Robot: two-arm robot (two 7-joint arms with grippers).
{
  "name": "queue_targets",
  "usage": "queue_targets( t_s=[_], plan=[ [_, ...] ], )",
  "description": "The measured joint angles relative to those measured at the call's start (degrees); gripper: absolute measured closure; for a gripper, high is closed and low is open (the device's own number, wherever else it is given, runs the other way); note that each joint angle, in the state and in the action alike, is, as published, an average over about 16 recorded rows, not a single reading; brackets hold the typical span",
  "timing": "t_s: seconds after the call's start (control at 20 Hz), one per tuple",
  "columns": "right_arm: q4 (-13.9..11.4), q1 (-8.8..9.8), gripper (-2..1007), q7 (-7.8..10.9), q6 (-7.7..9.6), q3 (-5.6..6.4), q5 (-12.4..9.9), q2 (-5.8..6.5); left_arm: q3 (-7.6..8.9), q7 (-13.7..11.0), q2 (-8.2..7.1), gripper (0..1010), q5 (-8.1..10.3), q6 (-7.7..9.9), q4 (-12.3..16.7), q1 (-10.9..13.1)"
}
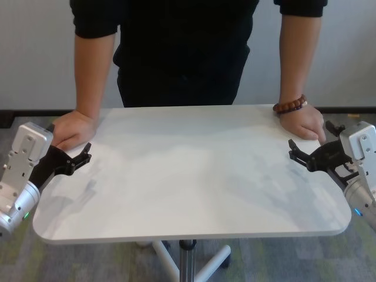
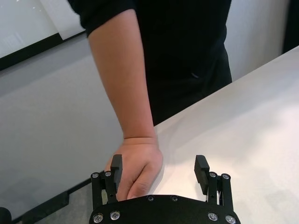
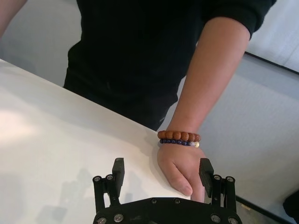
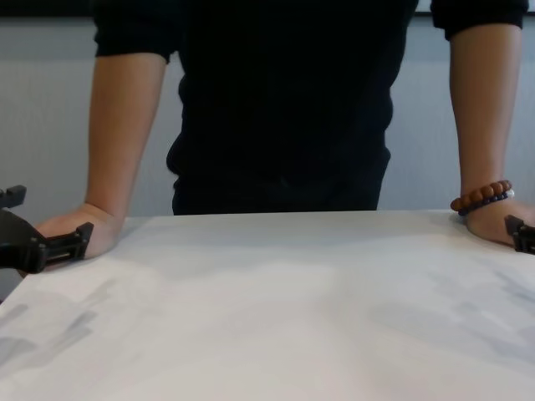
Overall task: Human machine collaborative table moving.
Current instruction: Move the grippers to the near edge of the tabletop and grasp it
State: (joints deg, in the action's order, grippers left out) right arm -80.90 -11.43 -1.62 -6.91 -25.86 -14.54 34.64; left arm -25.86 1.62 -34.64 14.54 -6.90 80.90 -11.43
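Note:
The white table (image 1: 188, 182) stands in front of me. The human (image 1: 182, 47) in a black top stands at its far side, one hand (image 1: 71, 130) on the far left corner. The other hand (image 1: 304, 123), with a brown bead bracelet (image 1: 289, 106), rests on the far right corner. My left gripper (image 1: 81, 157) is open at the table's left edge, just near of that hand, fingertips over the top; the left wrist view shows it (image 2: 159, 169) open. My right gripper (image 1: 295, 151) is open at the right edge beside the braceleted hand, as the right wrist view shows (image 3: 161, 171).
The table's metal centre pole (image 1: 187, 258) and white base legs (image 1: 214, 263) stand on grey-green carpet (image 1: 282, 258). A grey wall (image 1: 35, 53) lies behind the person. In the chest view the grippers sit at the far left (image 4: 63, 245) and far right (image 4: 520, 234).

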Motion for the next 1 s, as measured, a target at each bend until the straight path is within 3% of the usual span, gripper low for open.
queue_targets(
  t_s=[1.0],
  plan=[
    [0.00,0.00,5,0.00,0.00,0.00,0.00,0.00,0.00,0.00,0.00,9,0.00,0.00,0.00,0.00]
  ],
)
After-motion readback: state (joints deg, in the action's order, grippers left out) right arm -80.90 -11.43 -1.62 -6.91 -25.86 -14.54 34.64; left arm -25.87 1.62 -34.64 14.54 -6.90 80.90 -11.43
